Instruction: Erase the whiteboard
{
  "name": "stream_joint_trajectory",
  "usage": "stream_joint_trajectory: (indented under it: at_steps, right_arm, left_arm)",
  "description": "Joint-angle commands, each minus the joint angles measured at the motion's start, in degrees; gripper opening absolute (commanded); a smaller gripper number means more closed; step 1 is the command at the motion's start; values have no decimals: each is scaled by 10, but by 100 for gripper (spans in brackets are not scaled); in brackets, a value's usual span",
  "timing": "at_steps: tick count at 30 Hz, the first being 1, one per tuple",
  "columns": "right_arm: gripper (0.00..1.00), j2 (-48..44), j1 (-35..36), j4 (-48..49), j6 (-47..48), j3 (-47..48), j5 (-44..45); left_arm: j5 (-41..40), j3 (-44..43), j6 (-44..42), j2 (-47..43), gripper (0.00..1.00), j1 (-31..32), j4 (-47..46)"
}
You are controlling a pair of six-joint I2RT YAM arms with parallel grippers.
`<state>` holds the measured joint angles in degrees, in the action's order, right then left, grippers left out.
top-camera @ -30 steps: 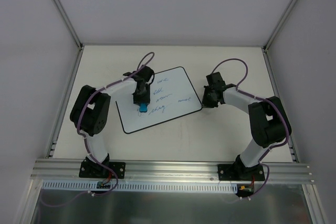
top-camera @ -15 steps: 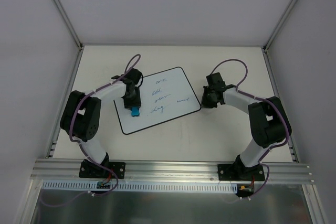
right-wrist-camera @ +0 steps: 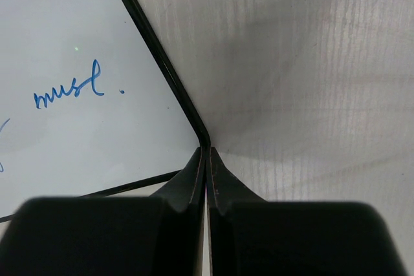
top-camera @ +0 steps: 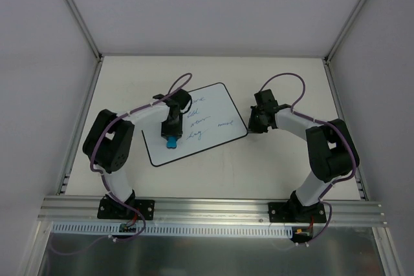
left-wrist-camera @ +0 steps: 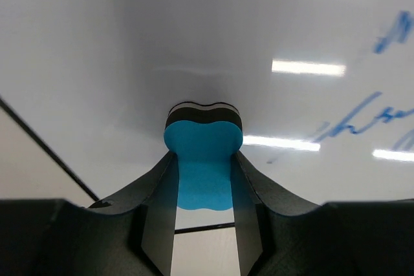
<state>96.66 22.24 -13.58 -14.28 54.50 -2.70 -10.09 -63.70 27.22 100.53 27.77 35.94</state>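
Note:
The whiteboard [top-camera: 210,111] lies tilted on the cream table, white with a black border and several blue handwritten lines. My left gripper [top-camera: 171,135] is shut on the blue eraser [top-camera: 171,141] and presses it on the board's left part, near its near edge. In the left wrist view the eraser [left-wrist-camera: 203,169] sits between my fingers on the board [left-wrist-camera: 194,43], with blue writing to its right. My right gripper [top-camera: 254,126] is shut, its tips against the board's right corner [right-wrist-camera: 202,135]. The word "must" [right-wrist-camera: 68,90] shows on the board there.
The cream tabletop [top-camera: 272,166] surrounds the board. Grey walls enclose the table on three sides. An aluminium rail [top-camera: 213,208] runs along the near edge by the arm bases.
My left gripper with the eraser swept left across the board, then came back right and slightly nearer. The leftmost blue writing is gone. The right arm has not moved.

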Motion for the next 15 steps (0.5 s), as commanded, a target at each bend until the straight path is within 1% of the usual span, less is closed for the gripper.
stream_joint_trajectory:
  at_steps: [1,3,4,7,9,11,14,15]
  right_arm:
    - [0,4,3,-24,6,-19,-1]
    - [0,3,3,-21,6,-21,-4]
    - [0,4,3,-18,5,-22,-6]
    - [0,7,3,-18,6,-22,-7]
    - [0,7,3,-18,5,-23,-6]
    - [0,4,3,-18,6,-25,-5]
    - [0,0,3,-18,7,-26,-3]
    - [0,-1,3,-18,7,-26,-3]
  left_arm:
    - [74,-45,41,80,0,75,19]
    - [81,-75,46,112,0,102,19]
    - [83,-104,45,121,0,124,19]
    - [84,-149,45,143,0,133,19]
    - [71,-171,33,154,0,133,21]
    - [49,-188,21,157,0,130,23]
    - [44,-172,19,148,0,97,26]
    - [39,-161,18,139,0,72,26]
